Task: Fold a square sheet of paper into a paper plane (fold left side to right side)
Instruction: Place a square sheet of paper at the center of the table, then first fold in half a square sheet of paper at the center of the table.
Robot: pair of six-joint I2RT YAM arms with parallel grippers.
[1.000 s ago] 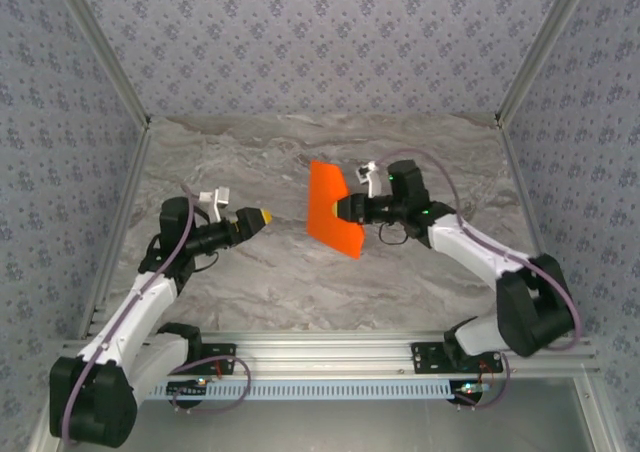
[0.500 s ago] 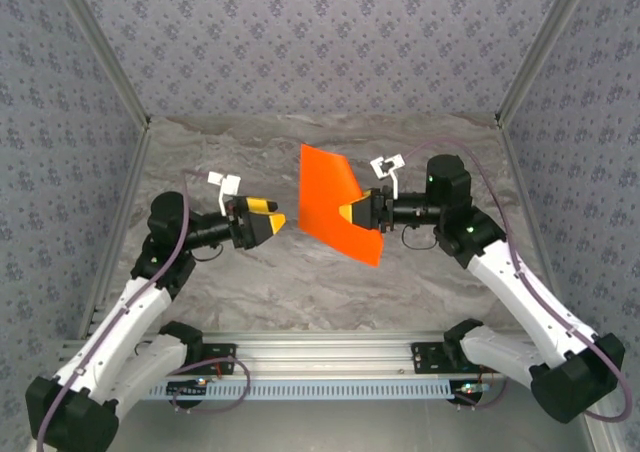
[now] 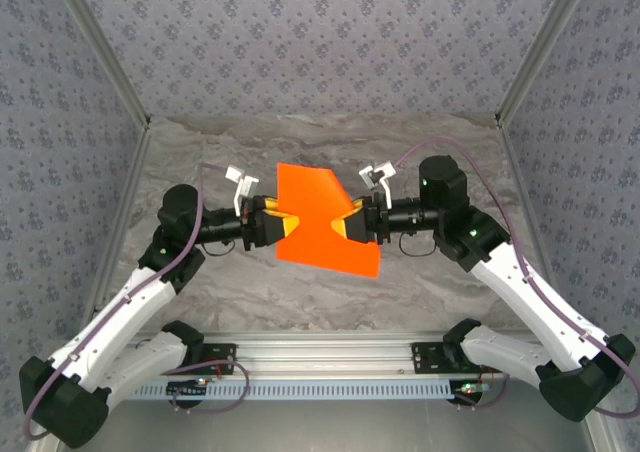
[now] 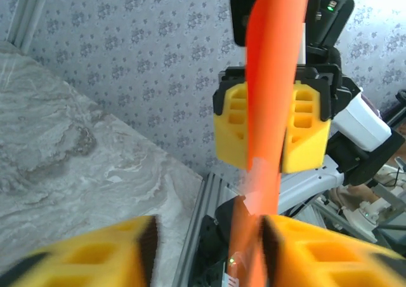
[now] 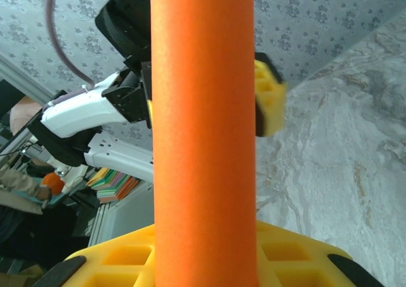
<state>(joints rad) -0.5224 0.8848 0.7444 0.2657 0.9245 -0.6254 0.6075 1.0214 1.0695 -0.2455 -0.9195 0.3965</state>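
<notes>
Sheet of paper between (yellow) fingers

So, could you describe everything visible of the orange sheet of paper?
The sheet of paper is thin, bright orange and matte, with no print. It is held up in the air above the marble-look table, steeply tilted and slightly bowed. The right gripper is shut on its right edge; the left gripper straddles its left edge, though whether it pinches is unclear. Nothing else touches it.

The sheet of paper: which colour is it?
The sheet of paper is plain bright orange, best seen from top external.
</notes>
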